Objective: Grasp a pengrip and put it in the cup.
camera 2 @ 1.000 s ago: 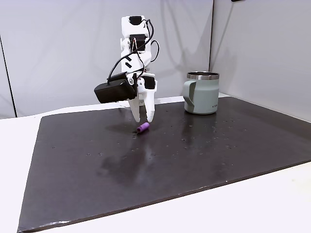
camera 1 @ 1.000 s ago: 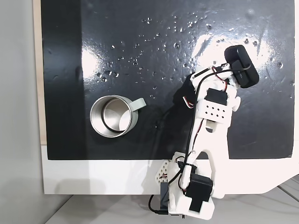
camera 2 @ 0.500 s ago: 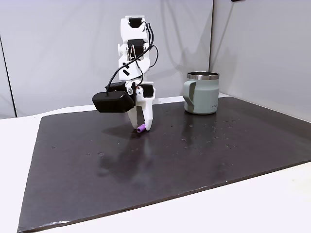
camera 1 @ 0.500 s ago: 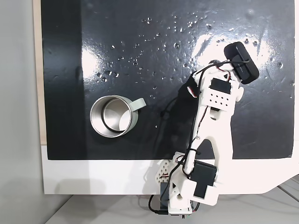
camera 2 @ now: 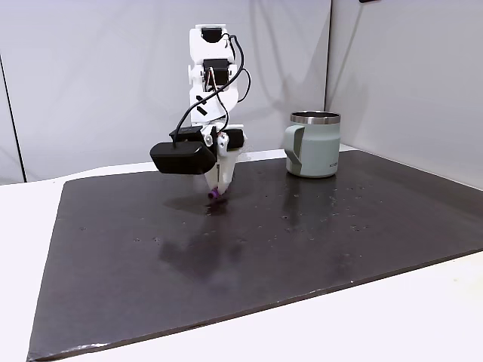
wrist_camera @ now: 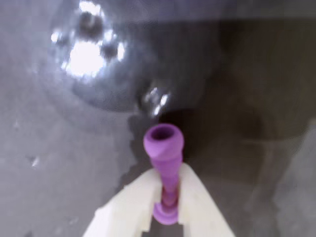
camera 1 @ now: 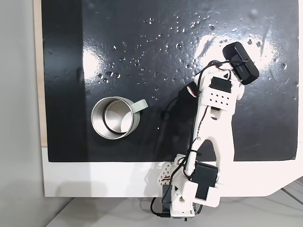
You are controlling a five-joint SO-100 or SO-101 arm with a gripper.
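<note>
The purple ribbed pengrip (wrist_camera: 164, 147) is pinched between my two white fingers (wrist_camera: 132, 203), its open end facing the wrist camera. In a fixed view from the side my gripper (camera 2: 216, 189) points down, shut on the pengrip (camera 2: 215, 195) right at the black mat. I cannot tell whether it still touches the mat. The silvery metal cup (camera 2: 313, 145) stands upright to the right, well apart from the gripper. In a fixed view from above the cup (camera 1: 113, 117) sits left of the arm with its handle toward it, and the arm hides the pengrip.
A glossy black mat (camera 2: 302, 241) covers the white table (camera 2: 423, 317). The black wrist camera (camera 2: 181, 157) juts out left of the gripper in the side view. From above, the arm's base (camera 1: 191, 189) sits at the table's lower edge. Open mat lies between gripper and cup.
The gripper came down over the lying pengrip and its spread fingers closed on it. The arm stretched out slightly. The cup has not moved.
</note>
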